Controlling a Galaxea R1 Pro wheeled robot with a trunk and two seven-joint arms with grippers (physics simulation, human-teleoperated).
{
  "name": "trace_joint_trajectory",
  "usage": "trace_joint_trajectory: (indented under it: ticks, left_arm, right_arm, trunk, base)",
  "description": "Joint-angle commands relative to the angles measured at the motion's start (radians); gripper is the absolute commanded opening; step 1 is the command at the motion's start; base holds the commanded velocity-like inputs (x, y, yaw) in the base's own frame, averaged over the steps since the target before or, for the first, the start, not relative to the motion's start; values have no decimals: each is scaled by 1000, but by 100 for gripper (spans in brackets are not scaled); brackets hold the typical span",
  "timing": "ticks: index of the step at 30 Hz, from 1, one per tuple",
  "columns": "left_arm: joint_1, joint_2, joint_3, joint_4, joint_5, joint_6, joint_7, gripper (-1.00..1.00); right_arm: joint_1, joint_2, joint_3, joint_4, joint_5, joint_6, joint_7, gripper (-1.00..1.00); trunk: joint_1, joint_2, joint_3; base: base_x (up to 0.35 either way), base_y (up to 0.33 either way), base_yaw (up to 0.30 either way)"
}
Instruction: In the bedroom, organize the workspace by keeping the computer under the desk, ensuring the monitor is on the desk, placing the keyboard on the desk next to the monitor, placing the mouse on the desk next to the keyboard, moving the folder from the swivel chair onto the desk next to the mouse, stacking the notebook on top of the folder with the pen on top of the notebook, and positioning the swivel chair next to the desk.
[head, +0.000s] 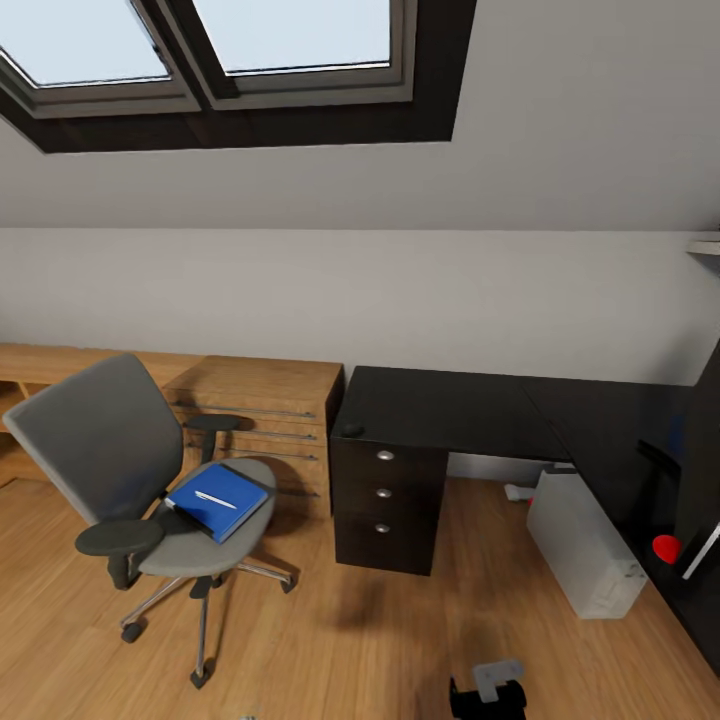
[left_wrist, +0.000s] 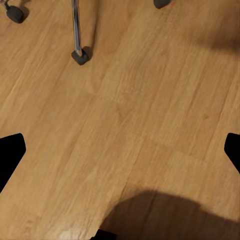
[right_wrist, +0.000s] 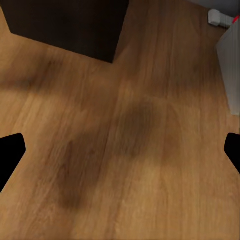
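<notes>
Bright blue folder (head: 218, 499), white pen (head: 215, 499) atop

Wood floor (head: 330, 640) bears swivel chair (head: 120, 450), desk (head: 440, 410), computer (head: 585, 545); mouse (head: 352, 431) on desk

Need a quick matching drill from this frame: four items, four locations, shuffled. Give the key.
Items:
1. folder
2. pen
3. mouse
4. computer

Places:
A. on the floor under the desk
B. on the desk's corner above the drawers
C. on the swivel chair seat
D. lying on the blue cover

Pairs: 1-C, 2-D, 3-B, 4-A
</notes>
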Motion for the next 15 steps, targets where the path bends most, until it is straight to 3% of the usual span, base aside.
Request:
trace_joint_trajectory:
  ticks: [1,8,15]
  left_arm:
    - [0,1,-4,1,7,-2,8,100]
    - [0,1,-3,24,7,-18,9,100]
    - [0,9,2,29,8,-21,10,100]
  right_arm:
    - [-1,0,9,7,-8,-14,-2,100]
    - [-1,1,9,25,-13,-50,3,100]
    - [-1,0,6,26,-15,-58,3,100]
  trunk:
    - [0,-1,-1]
    - [0,-1,-1]
    - [0,-1,-1]
  base:
    - [0,-110,0]
    - [-28,-212,0]
    - [-183,-225,0]
